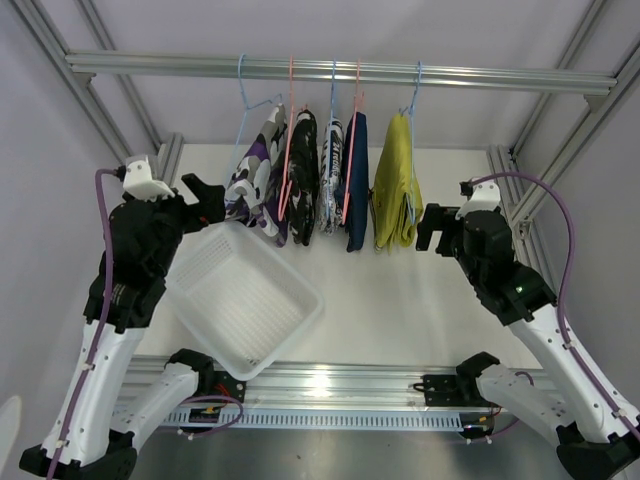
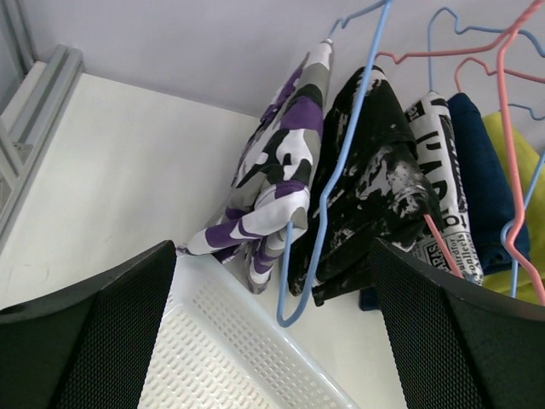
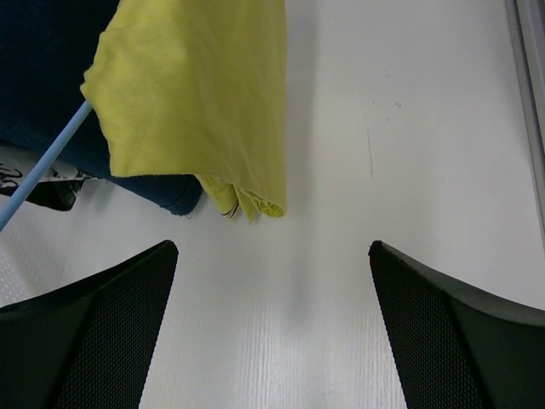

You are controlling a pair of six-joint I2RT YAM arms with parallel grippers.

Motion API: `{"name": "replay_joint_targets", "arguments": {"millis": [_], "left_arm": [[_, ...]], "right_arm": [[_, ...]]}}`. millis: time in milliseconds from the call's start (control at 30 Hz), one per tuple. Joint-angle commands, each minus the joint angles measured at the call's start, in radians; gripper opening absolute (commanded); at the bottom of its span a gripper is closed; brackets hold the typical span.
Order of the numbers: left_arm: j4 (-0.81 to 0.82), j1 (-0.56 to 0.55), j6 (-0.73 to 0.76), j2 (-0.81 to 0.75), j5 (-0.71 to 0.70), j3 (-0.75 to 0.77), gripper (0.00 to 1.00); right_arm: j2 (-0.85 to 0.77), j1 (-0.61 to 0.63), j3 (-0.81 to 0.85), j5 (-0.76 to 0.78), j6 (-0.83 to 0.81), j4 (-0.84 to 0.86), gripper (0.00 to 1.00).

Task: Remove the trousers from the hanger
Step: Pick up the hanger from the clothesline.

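Observation:
Five pairs of trousers hang on hangers from the rail [image 1: 340,72]: purple-white-black patterned [image 1: 257,165], black with white speckles [image 1: 303,170], white with dark blue print [image 1: 330,170], plain navy [image 1: 357,180], plain yellow [image 1: 397,185]. My left gripper [image 1: 215,200] is open and empty, just left of the patterned pair [image 2: 277,170], whose blue hanger [image 2: 328,196] hangs beside it. My right gripper [image 1: 428,228] is open and empty, just right of the yellow pair [image 3: 200,94]. The navy pair [image 3: 47,68] shows behind the yellow one.
A white perforated basket [image 1: 243,295] lies on the table below the left gripper; it also shows in the left wrist view [image 2: 221,349]. Aluminium frame posts [image 1: 540,150] stand at both sides. The white tabletop [image 1: 420,310] lies under the hanging trousers.

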Motion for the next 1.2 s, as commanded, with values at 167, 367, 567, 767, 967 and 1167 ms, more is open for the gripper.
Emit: {"name": "replay_joint_targets", "arguments": {"millis": [167,367,567,767,967,1167], "left_arm": [[0.064,-0.003,0.002,-0.010,0.055,-0.023,1.00],[0.073,-0.003,0.006,0.004,0.078,-0.025,1.00],[0.064,-0.003,0.019,0.024,0.088,-0.016,0.99],[0.073,-0.003,0.028,0.021,0.092,-0.017,0.99],[0.055,-0.003,0.049,0.042,0.014,0.001,0.99],[0.033,0.001,0.063,0.111,-0.023,0.096,0.99]], "right_arm": [[-0.013,-0.019,-0.006,-0.075,-0.006,0.056,0.99],[0.045,-0.046,0.056,-0.149,0.029,0.054,0.99],[0.048,-0.049,0.099,-0.092,0.035,0.105,0.99],[0.128,-0.057,0.199,-0.013,-0.026,0.027,0.99],[0.107,-0.063,0.109,-0.057,-0.046,0.056,0.99],[0.111,-0.066,0.067,-0.100,-0.026,0.062,1.00]]}}
